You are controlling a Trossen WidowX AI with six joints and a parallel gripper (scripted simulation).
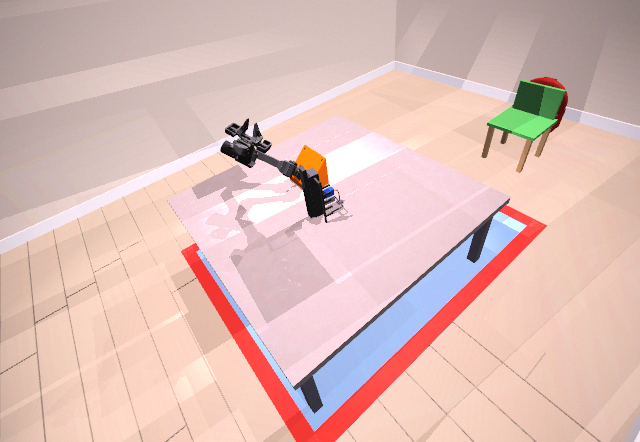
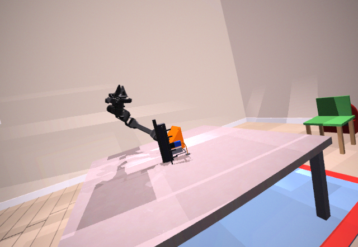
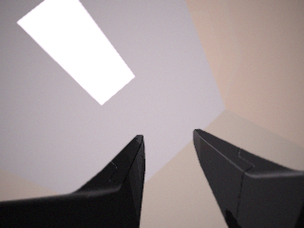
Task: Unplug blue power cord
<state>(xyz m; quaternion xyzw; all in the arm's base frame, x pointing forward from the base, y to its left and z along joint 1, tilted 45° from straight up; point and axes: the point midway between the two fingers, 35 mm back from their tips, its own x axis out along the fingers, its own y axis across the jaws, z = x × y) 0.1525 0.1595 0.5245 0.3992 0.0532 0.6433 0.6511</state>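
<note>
While the arm reaches up and away from the desk point(image 1: 392, 251), its pincer point(image 1: 249, 128) sits at the far left of the group in the top view, raised high above the desk's far edge and pointing upward. Its two dark fingers stand a modest way apart with only ceiling and wall between them in the wrist view, so the pincer is partly closed and grips nothing; a bright ceiling light panel point(image 3: 76, 47) fills the upper left there. To the right, the arm slopes down to a black upright block point(image 1: 313, 193) standing on the desk, with an orange wedge-shaped housing point(image 1: 312, 164) just behind it. Just right of the block lies the blue plug point(image 1: 328, 191), low beside a small grey wire frame point(image 1: 337, 206); whether it touches the block cannot be told. The pincer is well apart from the plug. Far right, a green chair point(image 1: 526, 117) stands on the floor near the wall.
</note>
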